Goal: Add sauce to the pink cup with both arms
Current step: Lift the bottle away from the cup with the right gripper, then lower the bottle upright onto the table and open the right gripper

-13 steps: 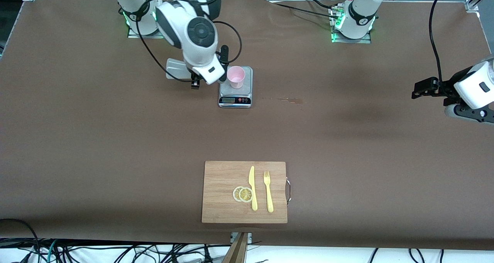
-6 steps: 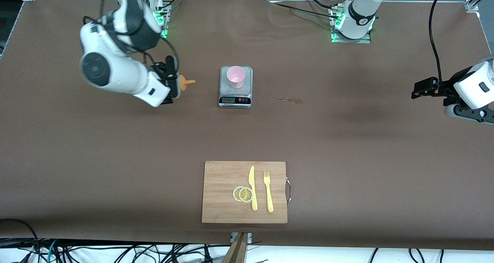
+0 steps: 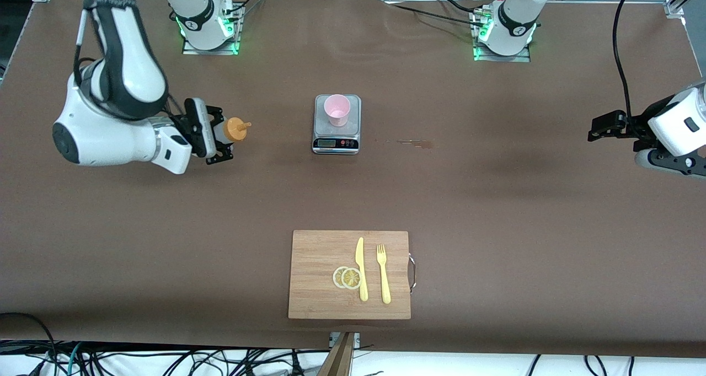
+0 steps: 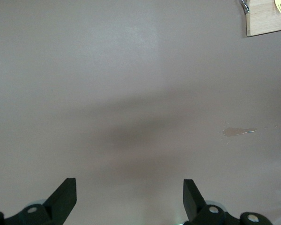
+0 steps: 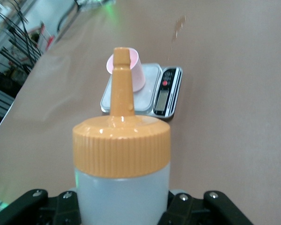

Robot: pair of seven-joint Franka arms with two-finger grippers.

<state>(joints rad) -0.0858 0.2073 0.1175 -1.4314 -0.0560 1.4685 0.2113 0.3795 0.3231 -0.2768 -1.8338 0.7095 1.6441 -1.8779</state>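
Observation:
My right gripper (image 3: pixel 218 138) is shut on the sauce bottle (image 3: pixel 233 130), a whitish squeeze bottle with an orange nozzle cap. It holds it tilted on its side over the table toward the right arm's end, nozzle pointing at the scale. In the right wrist view the bottle (image 5: pixel 122 183) fills the foreground. The pink cup (image 3: pixel 337 110) stands upright on a small digital scale (image 3: pixel 336 140); it also shows in the right wrist view (image 5: pixel 136 72). My left gripper (image 3: pixel 604 127) is open and empty, waiting at the left arm's end of the table; its fingertips (image 4: pixel 65 197) show over bare table.
A wooden cutting board (image 3: pixel 320 288) with a yellow knife (image 3: pixel 361 268), a yellow fork (image 3: pixel 383 272) and lemon slices (image 3: pixel 347 277) lies near the front camera. A small sauce stain (image 3: pixel 415 142) marks the table beside the scale.
My right arm has swung away from the scale toward its own end of the table, carrying the bottle. The cup and left arm have not moved.

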